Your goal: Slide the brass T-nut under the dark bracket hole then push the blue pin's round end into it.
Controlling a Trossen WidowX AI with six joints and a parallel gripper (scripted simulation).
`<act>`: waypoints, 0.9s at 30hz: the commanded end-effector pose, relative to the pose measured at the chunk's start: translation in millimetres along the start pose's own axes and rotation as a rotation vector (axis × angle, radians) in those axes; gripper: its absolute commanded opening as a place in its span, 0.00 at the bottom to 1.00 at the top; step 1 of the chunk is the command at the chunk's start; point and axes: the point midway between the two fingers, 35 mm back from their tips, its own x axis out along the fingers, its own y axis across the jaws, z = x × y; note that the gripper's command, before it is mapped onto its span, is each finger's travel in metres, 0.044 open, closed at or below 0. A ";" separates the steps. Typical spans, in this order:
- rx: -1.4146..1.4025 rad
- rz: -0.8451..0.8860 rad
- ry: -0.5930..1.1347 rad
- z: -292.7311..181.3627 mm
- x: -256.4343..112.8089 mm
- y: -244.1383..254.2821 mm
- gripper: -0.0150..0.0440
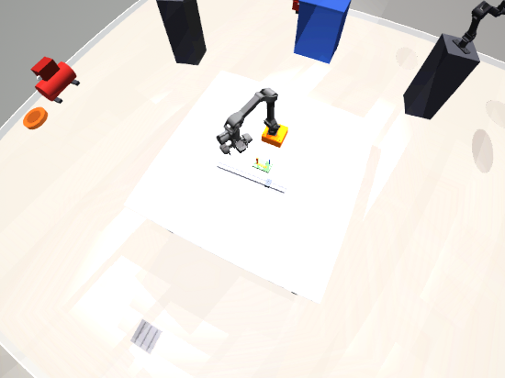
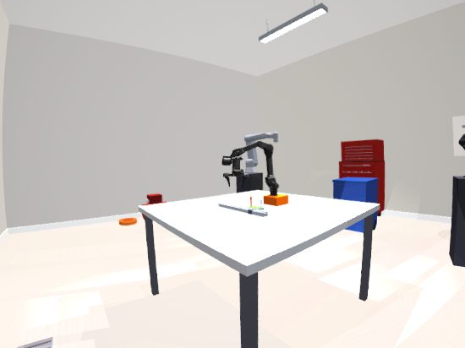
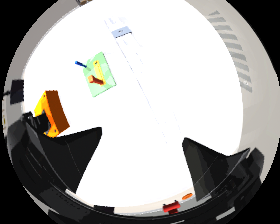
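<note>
A: Black metal claw [image 1: 235,148] [image 2: 236,182] [image 3: 142,134]?
B: Wide, empty, above white table [image 1: 207,213] [image 2: 254,238] [image 3: 165,90].
A: Brass T-nut's orange handle [image 1: 257,161] [image 2: 251,201] [image 3: 96,80]?
B: Upright at green tray [image 1: 268,170] [image 2: 260,208] [image 3: 93,89], claw's four o'clock, top view.

White table [image 1: 230,231] [image 2: 270,234] [image 3: 145,170] under aluminum rail [image 1: 243,174] [image 2: 232,207] [image 3: 145,97], green tray [image 1: 268,170] [image 2: 260,208] [image 3: 95,90] and orange arm base [image 1: 276,141] [image 2: 270,200] [image 3: 58,113]

The tray [image 1: 266,169] [image 3: 108,85] is green, the pin [image 3: 80,64] blue, the arm's base [image 1: 274,138] [image 2: 276,200] [image 3: 59,111] orange.

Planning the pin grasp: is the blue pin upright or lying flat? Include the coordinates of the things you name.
Upright: the slim blue pin [image 1: 269,161] [image 3: 80,64] rises from the green tray [image 1: 263,170] [image 3: 95,92].
</note>
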 end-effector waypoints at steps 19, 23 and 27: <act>-0.506 0.156 -0.170 68.0 25.9 96.7 1.00; -0.506 0.156 -0.169 64.5 54.3 99.7 1.00; -0.506 0.157 -0.169 61.9 58.9 100.6 1.00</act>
